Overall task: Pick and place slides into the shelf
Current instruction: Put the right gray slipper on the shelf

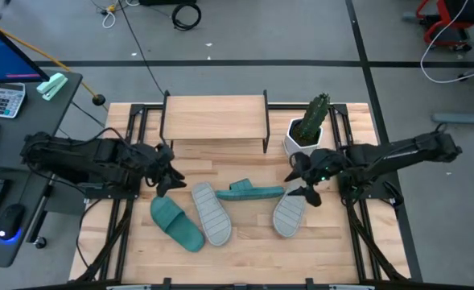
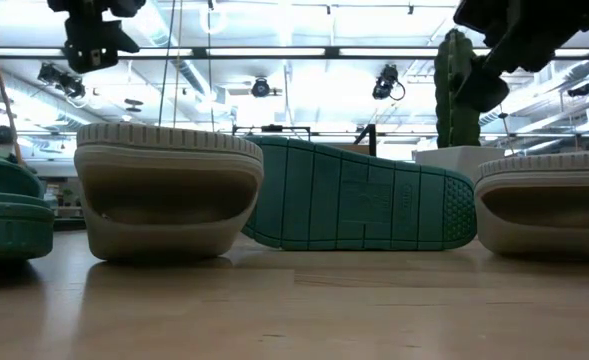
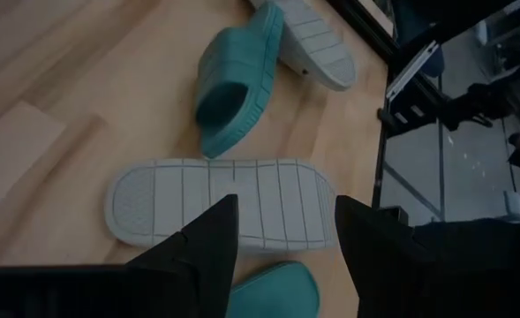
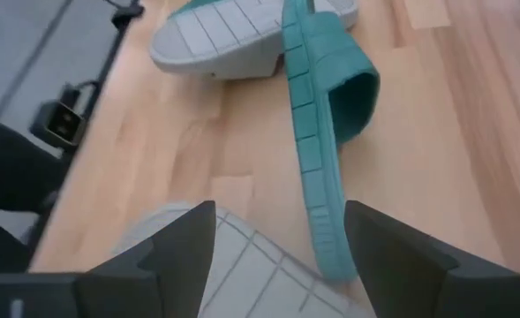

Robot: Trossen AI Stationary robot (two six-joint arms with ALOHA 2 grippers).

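Four slides lie on the slatted table in front of the shelf (image 1: 215, 113). A teal slide (image 1: 176, 223) rests on its sole at the near left. Beside it a pale grey slide (image 1: 211, 212) (image 3: 220, 201) lies strap down, ribbed sole up. A second teal slide (image 1: 250, 192) (image 4: 317, 132) stands on its long edge, sole toward the near side (image 2: 364, 195). The other grey slide (image 1: 289, 214) (image 4: 242, 274) also lies sole up. My left gripper (image 1: 166, 173) (image 3: 282, 238) hovers open above the left grey slide. My right gripper (image 1: 305, 179) (image 4: 282, 221) hovers open above the right grey slide.
A cactus in a white pot (image 1: 309, 129) stands right of the shelf, close behind my right gripper. Black frame rails run along the table's left and right edges (image 1: 116, 217). A desk with a keyboard, mouse and calculator (image 1: 7, 101) sits off to the left.
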